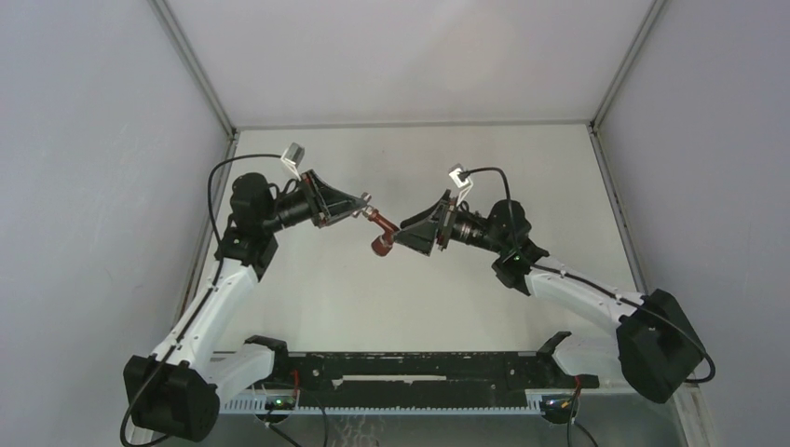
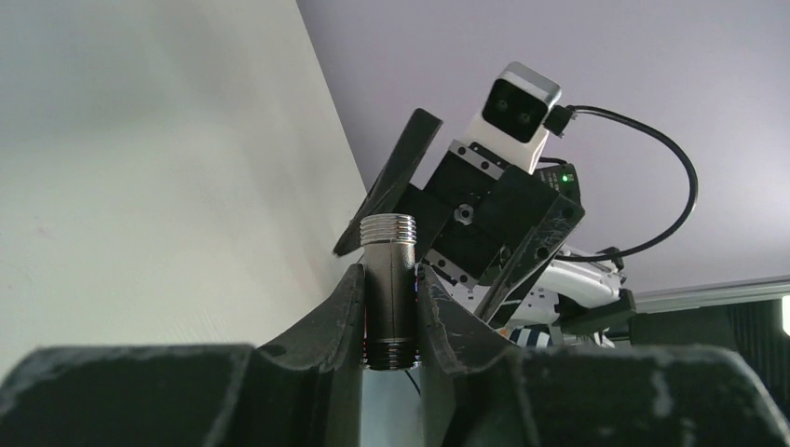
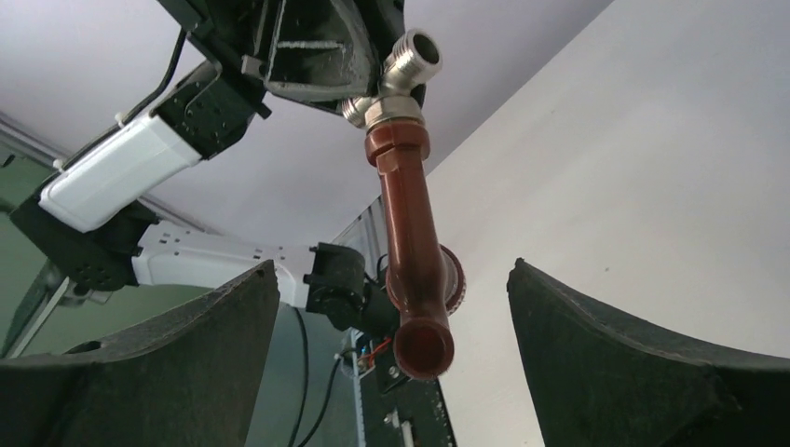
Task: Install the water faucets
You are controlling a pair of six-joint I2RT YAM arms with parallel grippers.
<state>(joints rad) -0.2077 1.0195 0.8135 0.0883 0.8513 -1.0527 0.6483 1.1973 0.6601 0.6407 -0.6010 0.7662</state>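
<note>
The reddish-brown faucet (image 1: 380,235) hangs in mid-air between the two grippers, joined to a silvery metal fitting (image 1: 365,198). My left gripper (image 1: 359,207) is shut on that fitting; the left wrist view shows a threaded metal pipe (image 2: 389,279) clamped between the fingers. In the right wrist view the faucet (image 3: 415,242) hangs down from the fitting (image 3: 401,79), its open mouth toward the camera and its knob behind. My right gripper (image 1: 402,231) is open wide, with a finger (image 3: 578,326) on each side of the faucet and not touching it.
A white table (image 1: 522,186) lies under both arms, enclosed by grey walls. A black rail (image 1: 410,372) runs along the near edge between the arm bases. The right wrist's camera and cable (image 2: 522,102) show beyond the left fingers.
</note>
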